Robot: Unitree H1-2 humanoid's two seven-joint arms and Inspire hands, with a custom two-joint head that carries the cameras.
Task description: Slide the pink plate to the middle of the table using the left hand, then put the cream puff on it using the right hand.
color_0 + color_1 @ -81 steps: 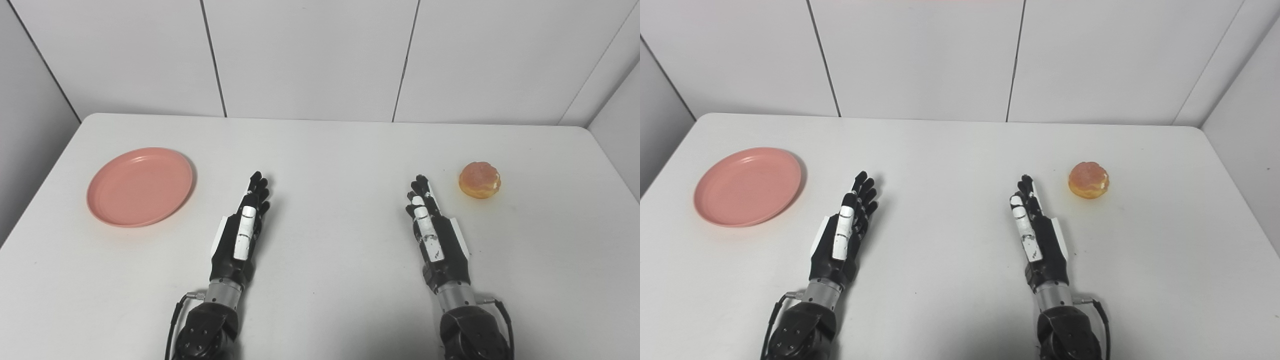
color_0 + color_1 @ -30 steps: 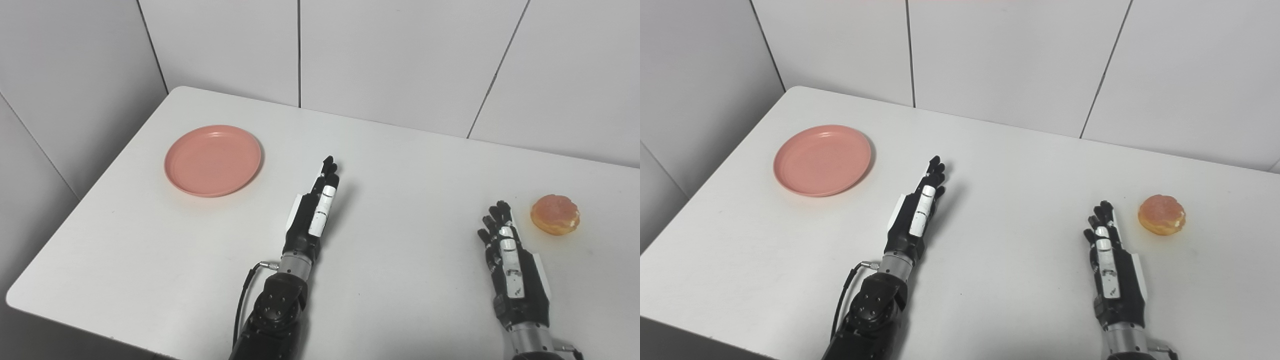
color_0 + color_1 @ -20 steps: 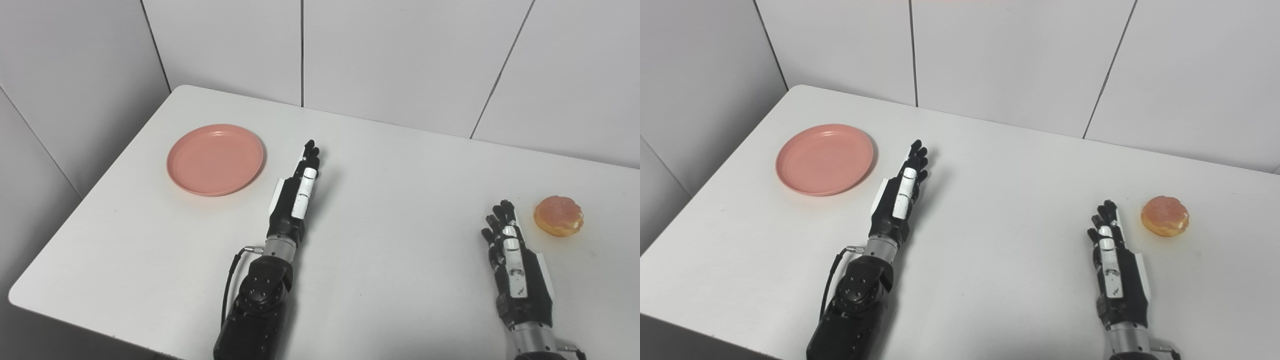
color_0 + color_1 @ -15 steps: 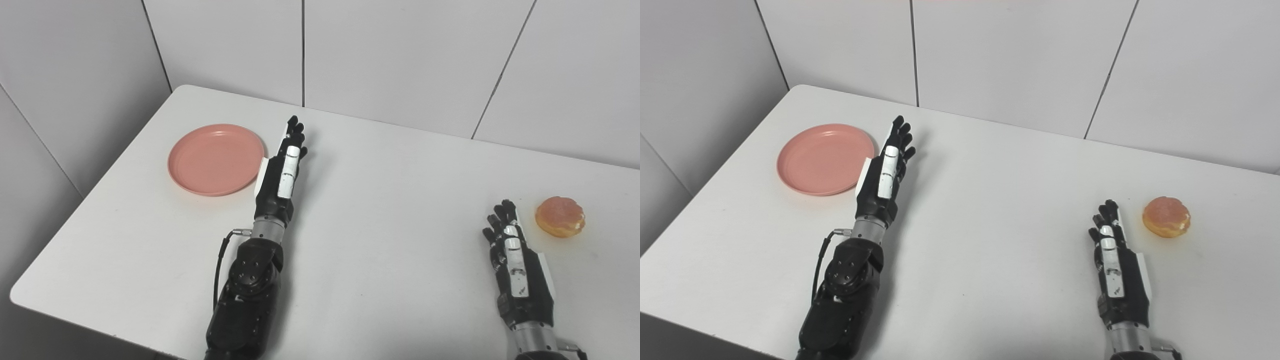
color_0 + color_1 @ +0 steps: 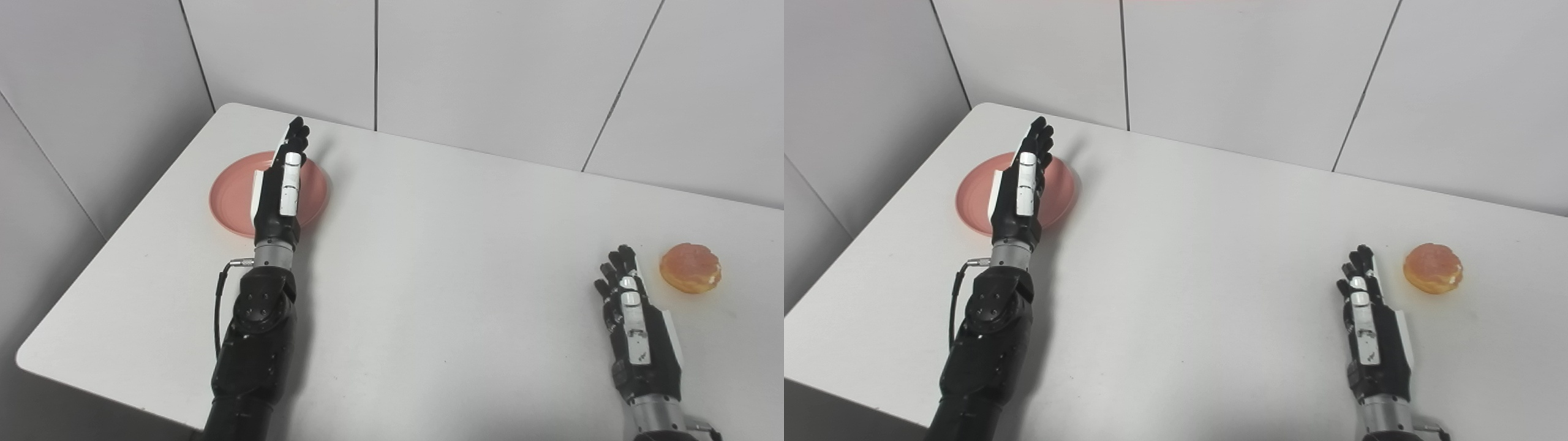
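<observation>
Pink plate (image 5: 229, 202) holds no food; left hand (image 5: 283, 184) flat above it, fingers extended, empty. Right hand (image 5: 637, 331) likewise spread, near cream puff (image 5: 689, 267) on surface (image 5: 441, 257).

I am looking into what appears to be a bare test booth or lab cell, not a home. A plain white table (image 5: 441, 257) with rounded corners is enclosed on its far and left sides by smooth pale grey wall panels (image 5: 490, 73) with thin dark seams, with no furnishings or decoration showing.
</observation>
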